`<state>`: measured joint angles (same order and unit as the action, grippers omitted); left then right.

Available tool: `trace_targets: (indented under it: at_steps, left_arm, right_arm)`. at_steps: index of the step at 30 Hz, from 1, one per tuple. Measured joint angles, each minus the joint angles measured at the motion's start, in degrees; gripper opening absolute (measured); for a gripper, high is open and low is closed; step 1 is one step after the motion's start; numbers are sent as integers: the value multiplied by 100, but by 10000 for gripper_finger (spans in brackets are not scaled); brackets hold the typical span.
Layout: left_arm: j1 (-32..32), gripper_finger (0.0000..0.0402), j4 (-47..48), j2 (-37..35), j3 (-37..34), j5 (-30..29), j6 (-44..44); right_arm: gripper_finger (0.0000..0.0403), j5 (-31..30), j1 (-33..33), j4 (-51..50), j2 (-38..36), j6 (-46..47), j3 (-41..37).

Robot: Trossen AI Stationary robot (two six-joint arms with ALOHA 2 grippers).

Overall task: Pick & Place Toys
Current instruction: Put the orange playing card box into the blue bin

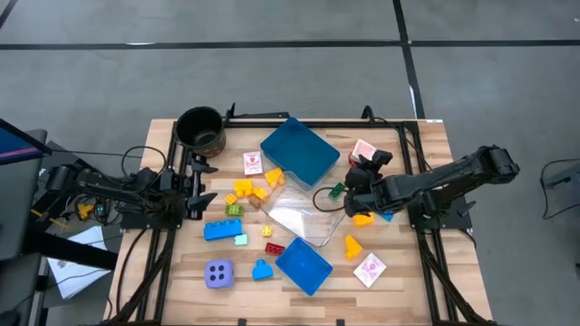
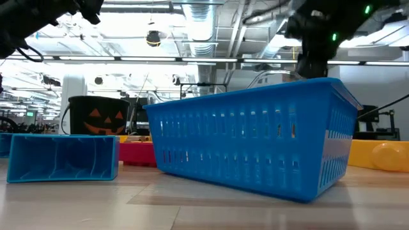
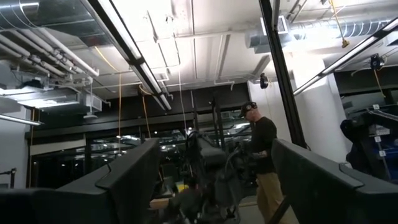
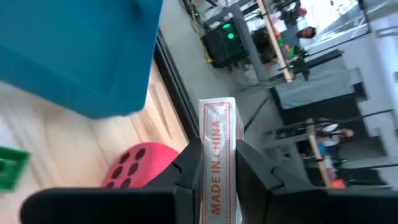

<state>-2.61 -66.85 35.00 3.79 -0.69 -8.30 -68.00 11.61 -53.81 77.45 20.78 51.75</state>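
My right gripper hovers at the table's far right, shut on a small white red-printed card, which also shows in the high view. A red die lies on the wood just beneath it, with a green brick close by. Yellow bricks, a blue brick and a lavender die lie scattered mid-table. Two more cards lie flat. My left gripper waits open at the left edge, pointing up into the room. My right gripper pinches the card between its two fingers, one on each flat face. The card's narrow printed edge sticks out past the fingertips. The fingers come slanting down from the table's right side. The card is held flat and looks clear of the table.
A large blue basket sits upright at the far middle, and a smaller blue tray stands near the front. A clear plastic tray lies between them. A dark pumpkin pot stands at the far left. A person stands beyond the table.
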Motion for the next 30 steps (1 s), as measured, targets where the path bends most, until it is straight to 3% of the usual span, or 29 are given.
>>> trace_targets:
  at_steps: [4,9,14,19,24,30]
  left_arm:
    - [1,301,44,0,0,-2,100]
    - [2,301,39,-2,0,-4,125]
    - [12,301,-78,-2,2,-20,113]
    - [15,301,-301,-2,2,-24,108]
    - [15,301,-506,-2,2,-24,22]
    - [15,301,-570,-2,2,-264,-78]
  right_arm:
    - [57,608,397,-583,-7,569,663]
    - [57,1563,1113,-585,-7,816,1249]
    - [57,2284,1981,-77,-7,927,1538]
    - [57,2555,2784,904,-7,916,1664]
    - [57,3106,3307,1944,36,173,1667]
    - [57,3875,3252,2429,63,-1021,1671]
